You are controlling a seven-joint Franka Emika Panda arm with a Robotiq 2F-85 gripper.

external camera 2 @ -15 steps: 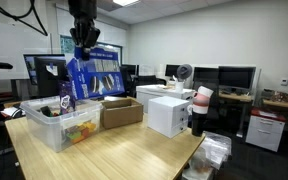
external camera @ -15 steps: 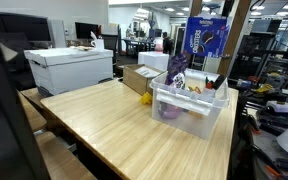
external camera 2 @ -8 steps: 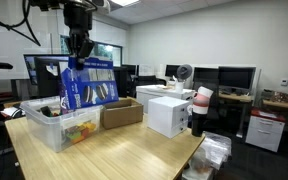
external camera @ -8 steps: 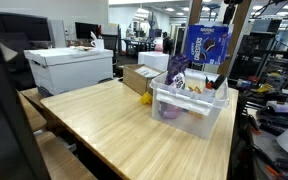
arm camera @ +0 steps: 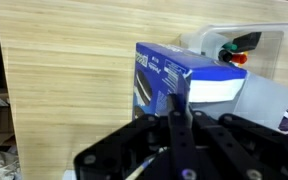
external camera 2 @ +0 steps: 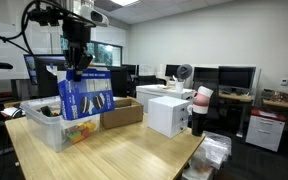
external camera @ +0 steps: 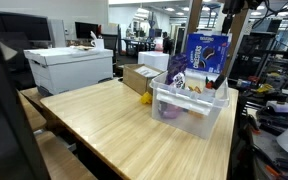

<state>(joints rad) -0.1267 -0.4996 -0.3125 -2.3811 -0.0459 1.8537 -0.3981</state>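
Jaws of the gripper (external camera 2: 76, 70) clamp the top edge of a blue rectangular cardboard box (external camera 2: 86, 98), which hangs beneath them beside a clear plastic bin (external camera 2: 46, 128). The box's broad face stands upright and slightly tilted; its long axis is unclear.

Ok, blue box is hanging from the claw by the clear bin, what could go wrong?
The claw pinches the blue box only at its top edge, and it hangs slightly tilted, so it may swing or slip. The clear bin holds items; the box's lower corner could catch its rim or crush them. The cardboard box stands close by, so a sideways sweep might hit it.
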